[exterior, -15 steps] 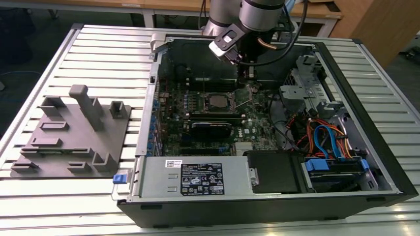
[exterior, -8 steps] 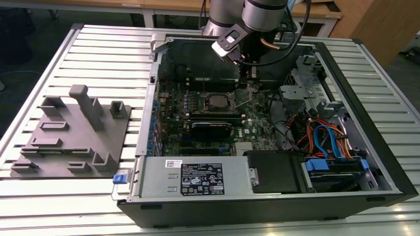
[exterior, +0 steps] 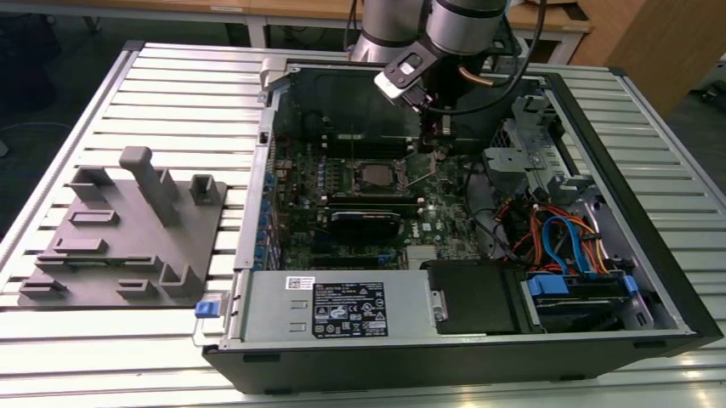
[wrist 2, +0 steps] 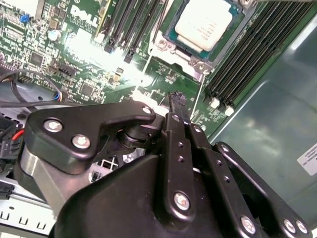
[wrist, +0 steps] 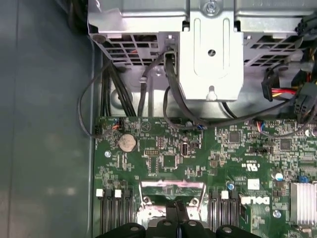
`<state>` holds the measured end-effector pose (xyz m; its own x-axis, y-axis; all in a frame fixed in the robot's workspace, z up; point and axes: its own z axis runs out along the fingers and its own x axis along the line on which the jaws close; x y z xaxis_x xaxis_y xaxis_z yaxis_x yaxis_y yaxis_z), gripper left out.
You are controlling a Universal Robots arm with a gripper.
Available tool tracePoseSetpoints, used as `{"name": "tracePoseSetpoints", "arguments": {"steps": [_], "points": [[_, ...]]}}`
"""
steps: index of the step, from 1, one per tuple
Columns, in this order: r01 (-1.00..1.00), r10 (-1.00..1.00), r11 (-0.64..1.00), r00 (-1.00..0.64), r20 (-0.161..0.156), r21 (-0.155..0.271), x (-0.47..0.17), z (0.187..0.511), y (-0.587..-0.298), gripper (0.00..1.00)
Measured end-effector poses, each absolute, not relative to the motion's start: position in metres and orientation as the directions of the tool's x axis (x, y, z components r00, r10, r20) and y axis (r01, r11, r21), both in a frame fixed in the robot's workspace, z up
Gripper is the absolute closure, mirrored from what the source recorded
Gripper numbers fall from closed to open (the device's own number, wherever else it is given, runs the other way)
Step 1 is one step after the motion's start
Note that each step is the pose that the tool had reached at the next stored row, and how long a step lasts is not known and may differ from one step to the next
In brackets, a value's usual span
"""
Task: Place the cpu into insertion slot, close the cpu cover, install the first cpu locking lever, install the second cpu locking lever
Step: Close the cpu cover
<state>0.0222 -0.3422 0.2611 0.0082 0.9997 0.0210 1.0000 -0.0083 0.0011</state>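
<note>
Where the arm reaches down into the open computer case (exterior: 454, 361), the gripper (wrist 2: 177, 99) is held low over the green motherboard (exterior: 292, 212), just to the exterior view's right of the insertion slot (wrist 2: 197, 63). Its jaws are drawn fully together, the two black fingertips (wrist: 171, 214) meeting at a narrow point, and nothing is seen clamped between them.

The cpu (wrist 2: 205, 22) is seated flat in the slot, its silvery-grey top bare and a thin band of its green edge exposed all round, inside the black and silver rim. Long black memory slots (wrist 2: 252, 49) are seen running beside the socket.

The cpu cover (wrist: 171, 185) is not laid over the chip. In the first wrist view it appears as a silver frame just ahead of the fingertips. Whether it is touched by them cannot be told.

Beyond it on the board a round coin cell (wrist: 127, 142) is seen, and past that a silver drive cage (wrist: 210, 54) with black cables (wrist: 173, 94) looped under it.

The case is set on a slatted metal bench (exterior: 170, 76), on which a grey moulded fixture (exterior: 125, 238) is also placed, well apart from the gripper, towards the exterior view's left.
</note>
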Motion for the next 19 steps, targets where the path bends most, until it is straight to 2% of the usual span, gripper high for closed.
{"name": "tracePoseSetpoints", "arguments": {"steps": [19], "points": [[1.000,1.000,-0.008,0.008,0.021,0.001,0.044,0.260,-0.342,0.89]]}}
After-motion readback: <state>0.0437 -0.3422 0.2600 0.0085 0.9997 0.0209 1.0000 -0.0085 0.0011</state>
